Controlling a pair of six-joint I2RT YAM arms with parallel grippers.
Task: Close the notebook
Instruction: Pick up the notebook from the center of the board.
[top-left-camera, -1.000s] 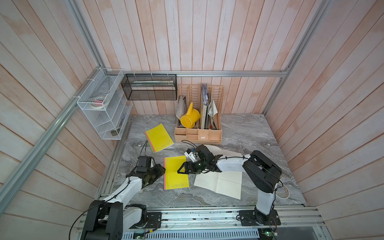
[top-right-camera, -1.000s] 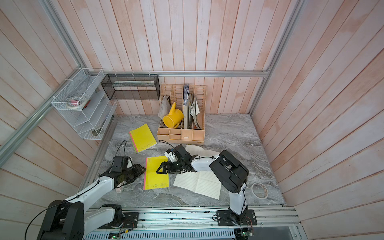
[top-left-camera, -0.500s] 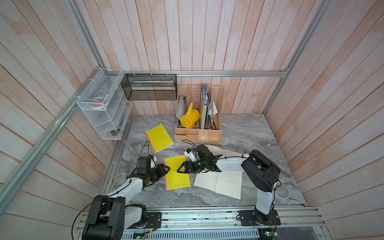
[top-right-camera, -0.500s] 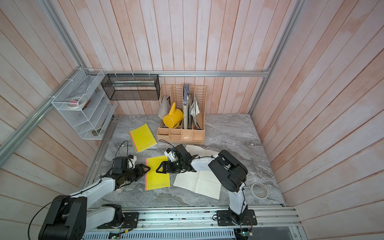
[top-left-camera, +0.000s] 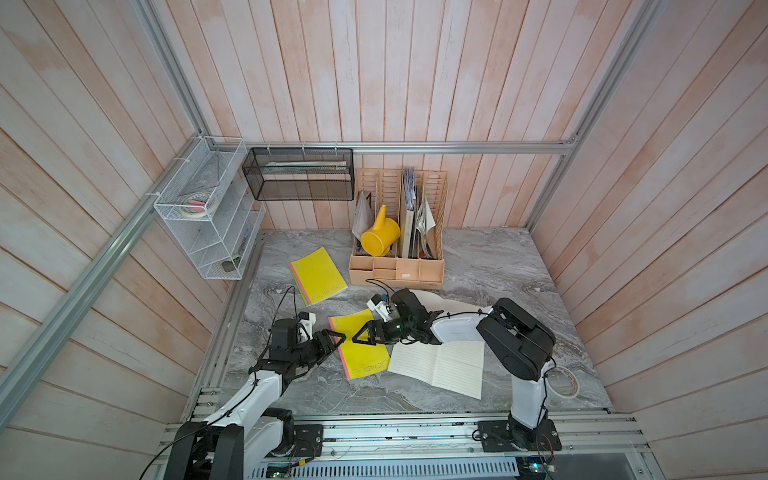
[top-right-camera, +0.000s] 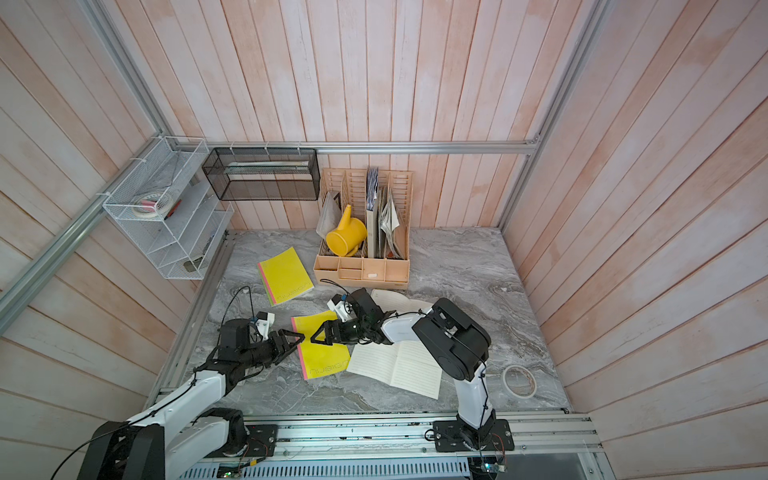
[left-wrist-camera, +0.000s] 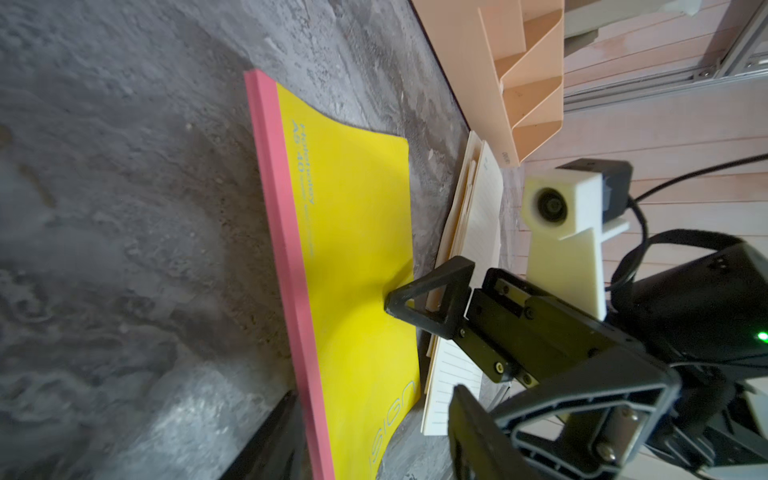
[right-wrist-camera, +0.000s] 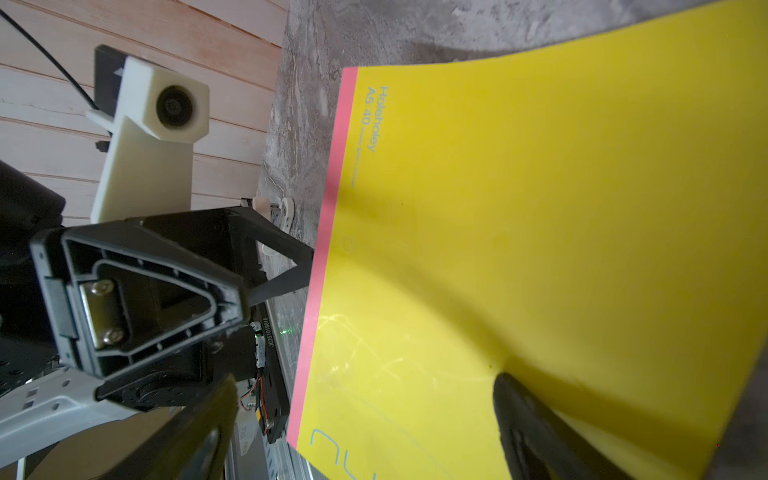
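The notebook (top-left-camera: 366, 356), yellow with a pink spine (left-wrist-camera: 282, 249), lies on the table (top-left-camera: 478, 266) between the two grippers, cover (right-wrist-camera: 540, 208) up. Its long axis, the spine, runs crosswise to the line from one gripper to the other. The spine faces the left gripper (top-left-camera: 337, 338), and the free edge (left-wrist-camera: 409, 216) faces the right gripper (top-left-camera: 359, 335).

The right gripper is the nearer one. It is over the notebook with its jaws spread, grasping nothing. One finger (right-wrist-camera: 532, 415) is set down on the cover close to the free edge. The other finger stands well apart from it, and I cannot tell whether it touches anything. The cover bows slightly around the pressing finger, so it is down but not quite flat.

Straight ahead of the left gripper is the spine. Its jaws are parted with nothing between them. One tip sits at the pink edge, either touching it or just off it; I cannot tell which.

The closing looks all but done. What is left is probably a flattening press, which would run from the right gripper toward the left one, across the spine, with the left tip as a stop.

Behind the right gripper, under its arm, an open book (top-left-camera: 440, 368) of lined pages lies just beside the free edge. If that one is meant, the right arm is nearer to it too.
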